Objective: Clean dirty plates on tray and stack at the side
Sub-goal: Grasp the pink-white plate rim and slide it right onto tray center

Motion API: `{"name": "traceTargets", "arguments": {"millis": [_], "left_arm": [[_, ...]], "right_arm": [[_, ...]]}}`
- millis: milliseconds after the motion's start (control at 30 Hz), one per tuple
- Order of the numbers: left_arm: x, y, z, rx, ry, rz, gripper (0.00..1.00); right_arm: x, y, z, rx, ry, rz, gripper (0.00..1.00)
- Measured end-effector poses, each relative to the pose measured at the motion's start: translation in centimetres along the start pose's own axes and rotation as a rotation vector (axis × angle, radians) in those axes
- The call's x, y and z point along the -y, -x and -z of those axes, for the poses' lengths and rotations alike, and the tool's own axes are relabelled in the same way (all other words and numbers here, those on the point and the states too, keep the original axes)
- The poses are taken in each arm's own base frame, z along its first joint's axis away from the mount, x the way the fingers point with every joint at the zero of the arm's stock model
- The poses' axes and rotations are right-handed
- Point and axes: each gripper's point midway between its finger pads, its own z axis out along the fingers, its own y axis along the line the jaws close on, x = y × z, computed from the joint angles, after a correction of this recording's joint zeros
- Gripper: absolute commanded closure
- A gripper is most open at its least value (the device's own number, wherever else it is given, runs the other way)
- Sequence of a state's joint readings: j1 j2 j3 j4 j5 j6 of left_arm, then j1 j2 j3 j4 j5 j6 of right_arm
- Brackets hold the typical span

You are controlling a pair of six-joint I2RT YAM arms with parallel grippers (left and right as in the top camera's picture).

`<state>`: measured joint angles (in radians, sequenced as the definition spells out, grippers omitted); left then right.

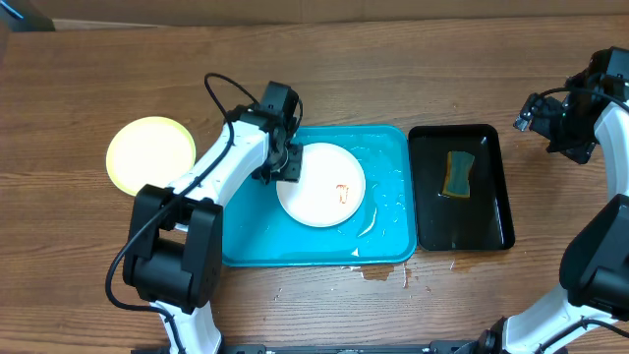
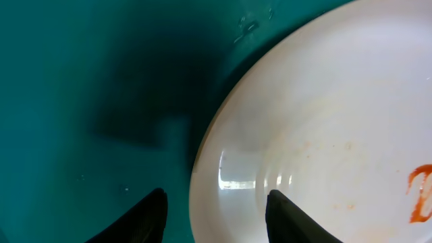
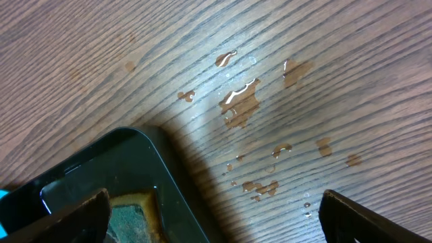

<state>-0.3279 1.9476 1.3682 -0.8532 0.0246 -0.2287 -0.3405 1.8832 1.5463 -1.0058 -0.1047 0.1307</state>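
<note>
While the left end effector (image 2: 216, 202) gapes astride its rim, a smeared plate (image 1: 316, 197) lies in the tray (image 1: 385, 147).

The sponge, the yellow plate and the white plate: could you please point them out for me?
sponge (image 1: 458, 173): overhead view, middle of its top face.
yellow plate (image 1: 150, 154): overhead view, centre of the plate.
white plate (image 1: 319, 182): overhead view, centre of the plate.

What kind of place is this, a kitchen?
Probably not a real kitchen, more a wooden table set up for robot dishwashing practice. A smeared white plate sits in a wet blue tray, and a sponge lies in a black tray beside it.
</note>
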Motion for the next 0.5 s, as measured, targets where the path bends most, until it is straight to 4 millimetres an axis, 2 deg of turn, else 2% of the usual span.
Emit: {"name": "traceTargets", "arguments": {"millis": [500], "left_arm": [[0.0,0.3,-1.5,0.045,-0.007,0.007,0.61]], "right_arm": [[0.0,0.0,0.0,0.0,0.0,0.0,0.0]]}}
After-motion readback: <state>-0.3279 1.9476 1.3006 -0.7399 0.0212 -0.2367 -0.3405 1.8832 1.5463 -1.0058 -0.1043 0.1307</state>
